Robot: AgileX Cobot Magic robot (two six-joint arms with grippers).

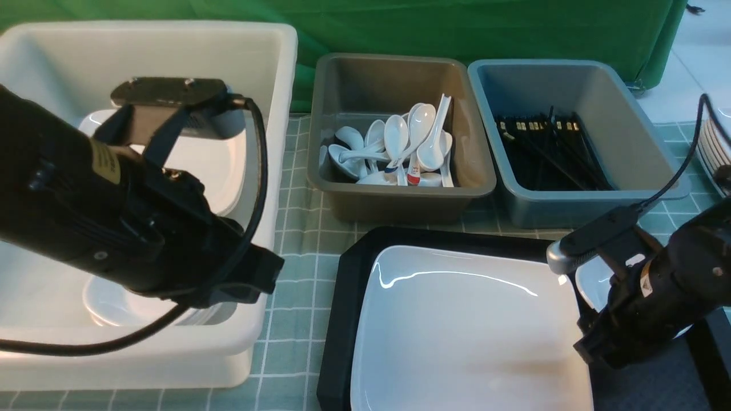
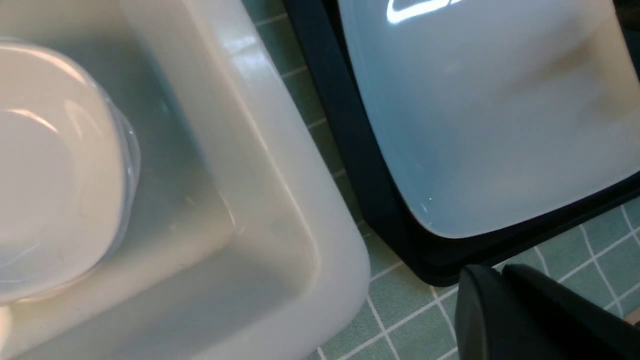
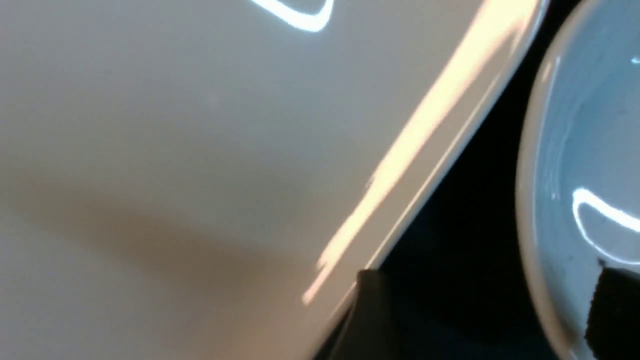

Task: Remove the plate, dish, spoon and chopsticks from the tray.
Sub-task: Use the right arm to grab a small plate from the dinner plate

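Note:
The large white plate [image 1: 468, 331] lies on the black tray [image 1: 348, 285]; it also shows in the left wrist view [image 2: 490, 110] and the right wrist view [image 3: 200, 125]. A small white dish [image 1: 591, 282] sits on the tray to the plate's right. My right gripper [image 3: 492, 310] is open and low over the tray [image 3: 450, 225]. One finger [image 3: 370, 310] is at the plate's edge and the other [image 3: 615, 310] is inside the dish [image 3: 575, 125]. My left gripper [image 2: 500, 272] is shut and empty over the green cloth, beside the tray's corner [image 2: 360, 165]. No spoon or chopsticks show on the tray.
A big white tub [image 1: 274, 142] at the left holds stacked dishes [image 1: 114, 302] and plates [image 1: 211, 165], under my left arm. A grey tub [image 1: 400, 200] holds several white spoons. A blue-grey tub [image 1: 594, 205] holds black chopsticks. A green checked cloth [image 1: 297, 240] covers the table.

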